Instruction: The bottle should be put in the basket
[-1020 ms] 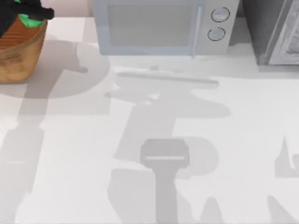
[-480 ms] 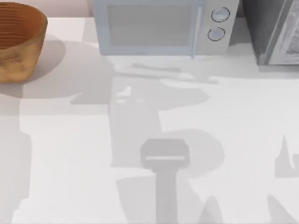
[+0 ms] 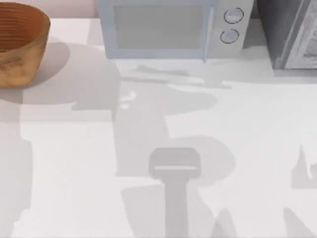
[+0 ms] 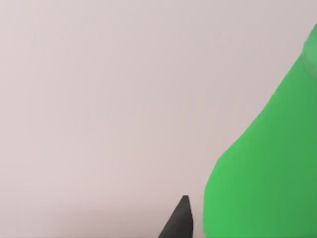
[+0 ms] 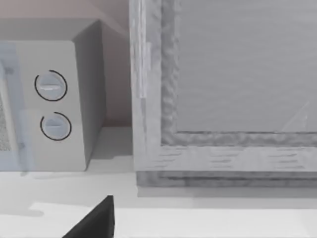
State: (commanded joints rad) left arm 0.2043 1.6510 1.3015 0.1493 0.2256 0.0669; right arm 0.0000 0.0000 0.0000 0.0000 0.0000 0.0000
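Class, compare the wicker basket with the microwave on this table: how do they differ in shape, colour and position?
The basket is round with ribbed walls; the microwave is boxy with flat faces. The basket is orange-brown; the microwave is pale grey with two round dials. The basket sits at the table's far left corner; the microwave stands nearer the middle. Both rest along the back edge.

top view looks down; right wrist view faces microwave [image 5: 47, 104] close, shared with top view.

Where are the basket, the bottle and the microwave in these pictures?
basket [image 3: 20, 54]: top view, outer woven wall.
bottle [image 4: 267, 168]: left wrist view, green body.
microwave [image 3: 158, 27]: top view, door window.
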